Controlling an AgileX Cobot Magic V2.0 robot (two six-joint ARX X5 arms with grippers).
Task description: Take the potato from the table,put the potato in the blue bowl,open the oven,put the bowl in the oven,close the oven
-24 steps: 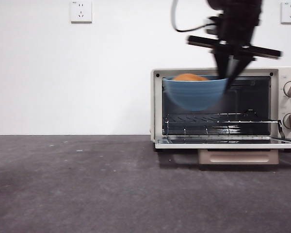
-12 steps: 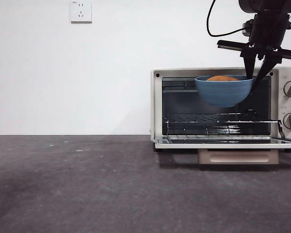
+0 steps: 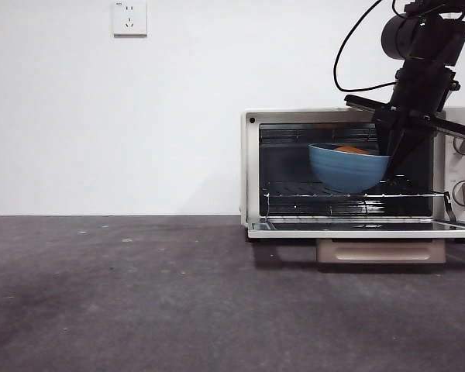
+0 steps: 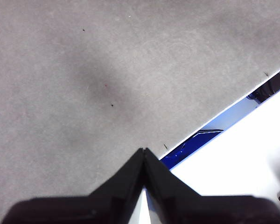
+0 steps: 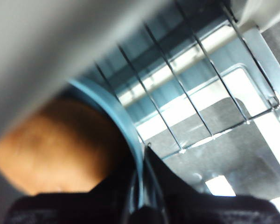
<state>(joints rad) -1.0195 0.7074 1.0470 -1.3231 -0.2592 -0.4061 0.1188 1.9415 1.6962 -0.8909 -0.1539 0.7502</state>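
The blue bowl is a deep, round, matte blue vessel with faint ridges round its side, and the potato shows as a smooth orange-brown lump barely rising above its rim. The bowl hangs tilted inside the mouth of the oven, its underside just above the wire rack, though whether it touches the rack cannot be told. The right tool comes down from the upper right and is clamped on the bowl's right-hand rim; in the right wrist view its two black jaws pinch the blue wall, with the potato lying just inside and the rack wires beyond. The oven door lies folded down flat, its beige handle below the front edge, so the cavity stands open across its whole width. To the left of the oven the dark grey worktop stretches bare to the picture's edge. The left tool hangs over plain worktop near its edge, its jaws pressed together on nothing.
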